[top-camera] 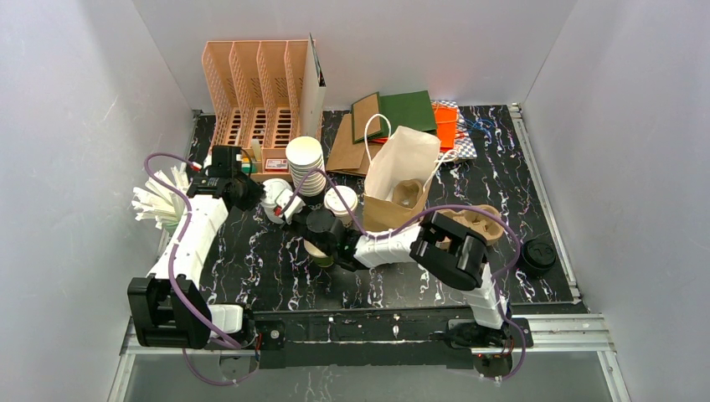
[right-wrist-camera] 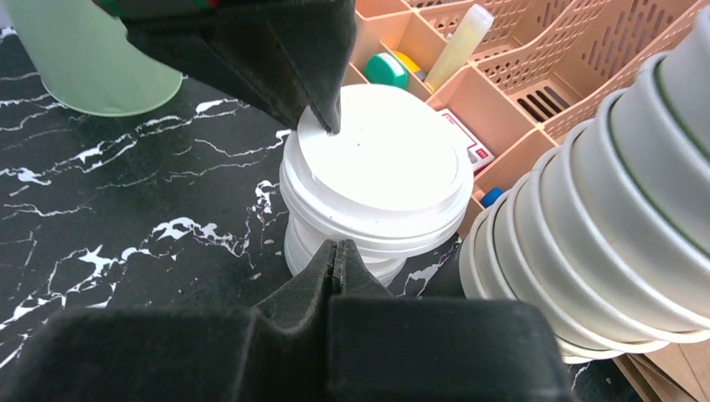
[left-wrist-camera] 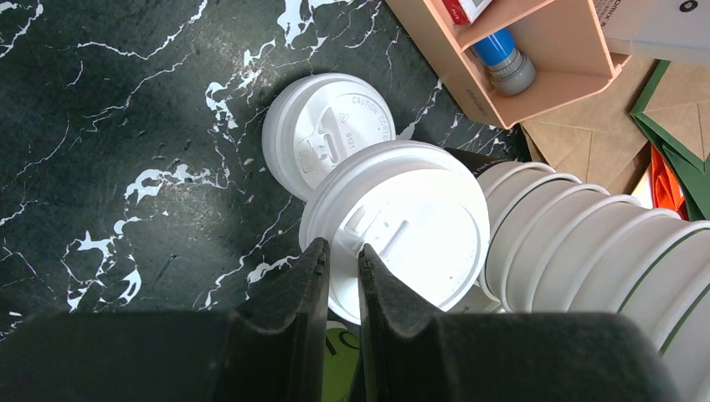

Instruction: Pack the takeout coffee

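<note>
Jaws of the left tool sit nearly together on the rim of a white lid, just beside a stack of lidless cups. The right tool is closed on nothing, near that lid. One takeout coffee stands on the counter just beside the paper bag. A second seems to sit under the right arm, mostly hidden.

A lidded paper cup was found upright on the table, its round white sip lid seated flat. What appeared to be a second cup was seen just nearer, largely hidden.
</note>
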### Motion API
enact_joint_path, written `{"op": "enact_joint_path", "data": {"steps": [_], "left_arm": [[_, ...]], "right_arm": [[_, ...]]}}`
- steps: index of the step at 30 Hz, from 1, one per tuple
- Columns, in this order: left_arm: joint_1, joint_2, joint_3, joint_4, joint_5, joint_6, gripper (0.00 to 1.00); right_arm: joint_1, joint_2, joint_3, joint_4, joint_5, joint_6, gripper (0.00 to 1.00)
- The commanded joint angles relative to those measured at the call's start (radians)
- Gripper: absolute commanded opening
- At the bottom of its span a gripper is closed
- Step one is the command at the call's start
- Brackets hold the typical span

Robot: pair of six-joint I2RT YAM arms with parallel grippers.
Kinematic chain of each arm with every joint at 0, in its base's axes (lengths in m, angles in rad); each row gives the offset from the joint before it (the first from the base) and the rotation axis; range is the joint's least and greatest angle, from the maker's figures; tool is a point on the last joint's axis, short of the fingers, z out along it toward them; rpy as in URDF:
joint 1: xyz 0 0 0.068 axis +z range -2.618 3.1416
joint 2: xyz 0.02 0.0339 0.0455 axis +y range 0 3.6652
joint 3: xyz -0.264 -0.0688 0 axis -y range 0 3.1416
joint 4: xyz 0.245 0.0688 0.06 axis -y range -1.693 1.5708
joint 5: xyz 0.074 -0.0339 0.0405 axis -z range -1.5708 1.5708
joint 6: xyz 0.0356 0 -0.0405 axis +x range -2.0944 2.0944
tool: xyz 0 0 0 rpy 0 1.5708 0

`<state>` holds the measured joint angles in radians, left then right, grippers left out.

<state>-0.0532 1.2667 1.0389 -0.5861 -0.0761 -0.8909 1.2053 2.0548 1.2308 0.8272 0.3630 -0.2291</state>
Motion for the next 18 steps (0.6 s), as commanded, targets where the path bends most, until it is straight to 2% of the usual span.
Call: {"op": "enact_joint_path", "data": {"steps": [1,9,18], "left_arm": [[0.009,-0.036,0.006,-0.041,0.012,0.010,0.15],[0.012,-0.021,0.022,-0.044,-0.002,0.012,0.15],[0.014,0.040,0.045,-0.010,-0.052,0.020,0.14]], "right_arm": [[-0.011,0.024,0.049,0.067,0.021,-0.012,0.01],[-0.018,0.044,0.058,0.063,0.037,-0.011,0.01],[-0.019,-0.024,0.017,0.049,0.015,0.003,0.01]]}}
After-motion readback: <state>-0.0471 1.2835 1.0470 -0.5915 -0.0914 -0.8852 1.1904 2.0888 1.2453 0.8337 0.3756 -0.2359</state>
